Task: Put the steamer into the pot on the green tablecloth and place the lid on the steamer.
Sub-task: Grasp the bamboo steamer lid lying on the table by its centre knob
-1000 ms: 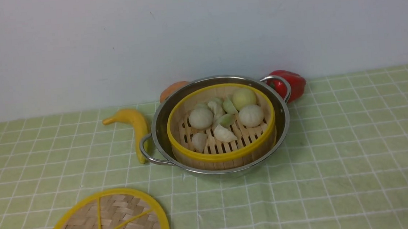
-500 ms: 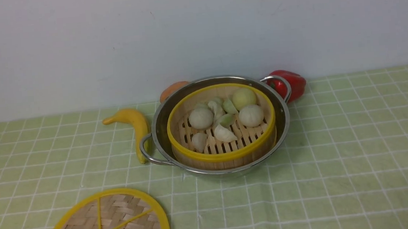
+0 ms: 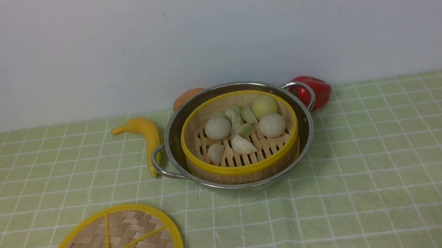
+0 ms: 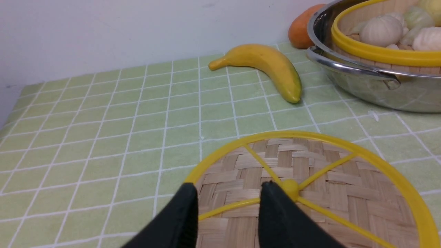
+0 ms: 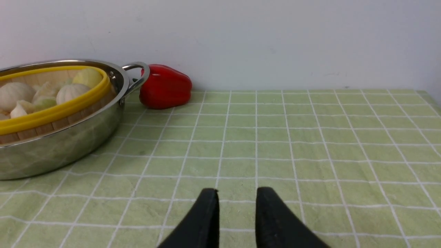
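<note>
Left tool (image 4: 228, 186) in wrist view only

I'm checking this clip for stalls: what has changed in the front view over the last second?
Nothing visibly changed. The steamer sits in the pot as before, the lid lies on the cloth at the front left, and the banana and pepper are where they were. No arm shows in that view, then or now.
</note>
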`<state>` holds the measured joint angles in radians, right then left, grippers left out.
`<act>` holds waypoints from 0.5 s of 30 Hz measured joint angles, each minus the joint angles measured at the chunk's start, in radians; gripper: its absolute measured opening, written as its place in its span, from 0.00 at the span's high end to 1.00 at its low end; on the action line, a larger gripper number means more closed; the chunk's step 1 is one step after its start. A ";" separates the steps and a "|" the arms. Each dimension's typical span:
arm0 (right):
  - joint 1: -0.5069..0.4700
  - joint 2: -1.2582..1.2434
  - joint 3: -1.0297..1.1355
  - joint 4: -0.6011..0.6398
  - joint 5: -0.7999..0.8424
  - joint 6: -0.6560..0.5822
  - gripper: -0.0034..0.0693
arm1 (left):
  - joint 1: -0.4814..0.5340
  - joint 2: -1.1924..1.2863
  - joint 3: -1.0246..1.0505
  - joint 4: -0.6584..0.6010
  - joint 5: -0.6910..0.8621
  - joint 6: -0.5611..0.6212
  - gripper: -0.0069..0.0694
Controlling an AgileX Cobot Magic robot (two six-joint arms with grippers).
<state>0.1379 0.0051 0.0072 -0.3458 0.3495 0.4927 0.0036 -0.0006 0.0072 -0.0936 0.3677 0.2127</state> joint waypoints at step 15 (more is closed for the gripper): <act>0.000 0.000 0.000 -0.001 0.000 0.000 0.65 | 0.000 0.000 0.000 0.000 0.000 0.000 0.59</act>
<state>0.1379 0.0051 0.0072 -0.3466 0.3495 0.4927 0.0036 -0.0006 0.0072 -0.0936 0.3677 0.2127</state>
